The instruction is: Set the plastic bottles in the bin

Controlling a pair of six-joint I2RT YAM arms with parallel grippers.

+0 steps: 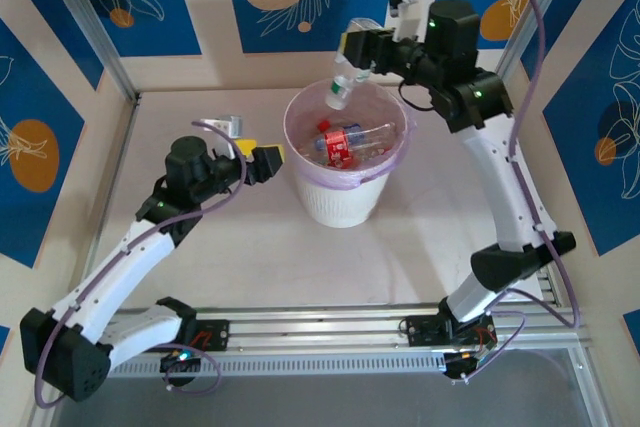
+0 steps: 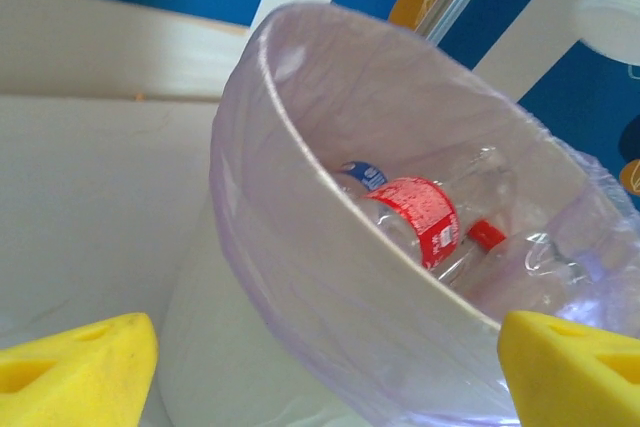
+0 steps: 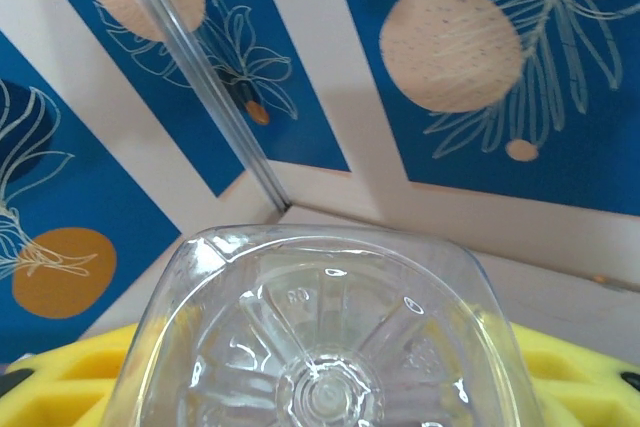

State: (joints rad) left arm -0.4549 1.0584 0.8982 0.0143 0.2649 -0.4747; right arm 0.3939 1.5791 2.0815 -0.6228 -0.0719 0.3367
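Observation:
The bin, a white ribbed bucket with a pinkish-purple liner, stands mid-table. Inside lie plastic bottles, one with a red label. My right gripper hangs above the bin's far rim, shut on a clear plastic bottle that points neck-down with a green label. In the right wrist view that bottle's base sits between my yellow fingers. My left gripper is open just left of the bin. Its wrist view looks over the liner rim at a red-labelled bottle and a blue-labelled one.
Blue patterned wall panels and metal posts enclose the table on three sides. An aluminium rail carrying both arm bases runs along the near edge. Bare white tabletop lies in front of the bin.

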